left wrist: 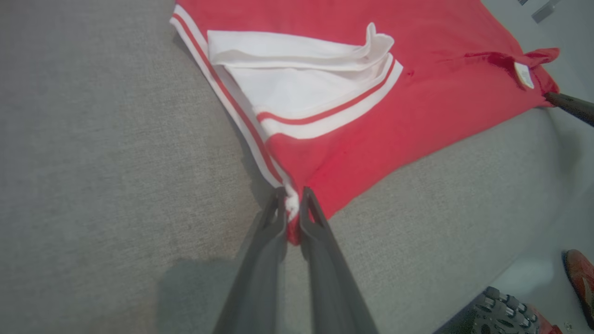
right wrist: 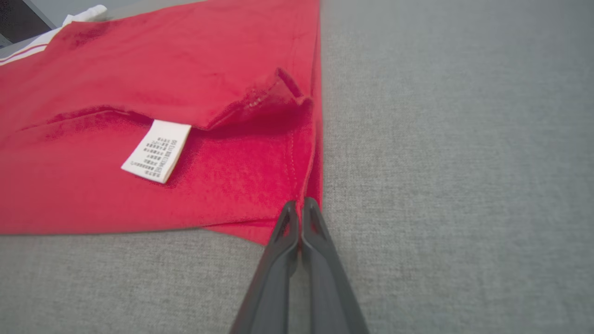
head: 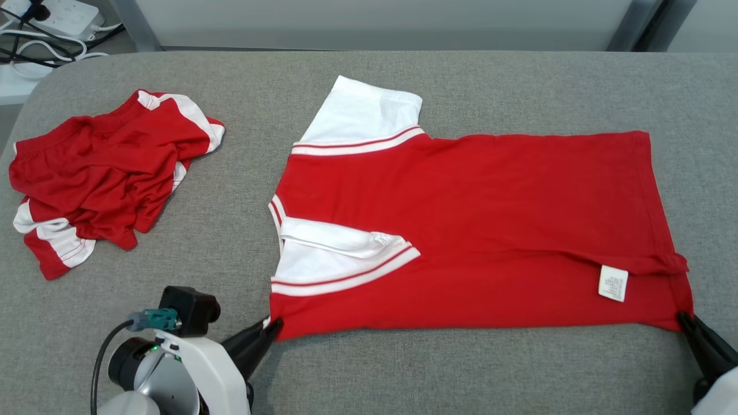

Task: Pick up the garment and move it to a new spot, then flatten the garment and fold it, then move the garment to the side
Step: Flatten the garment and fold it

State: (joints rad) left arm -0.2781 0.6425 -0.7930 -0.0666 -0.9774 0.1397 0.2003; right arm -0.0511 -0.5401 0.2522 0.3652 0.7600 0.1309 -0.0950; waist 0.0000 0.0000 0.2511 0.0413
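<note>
The garment (head: 490,230) is a red shirt with white, red-striped sleeves, lying spread flat on the grey table (head: 369,369), its collar end to the left. One white sleeve is folded in over the body near the front edge, and a white care label shows at the hem end. My left gripper (head: 271,329) is shut on the garment's near left corner (left wrist: 292,208). My right gripper (head: 683,318) is shut on the near right hem corner (right wrist: 301,208). Its dark fingertip (left wrist: 568,104) also shows in the left wrist view.
A second red and white garment (head: 104,178) lies crumpled at the table's left. Cables and a power strip (head: 52,23) sit beyond the far left corner. In the left wrist view, a reddish shoe (left wrist: 580,278) shows on the floor below the table edge.
</note>
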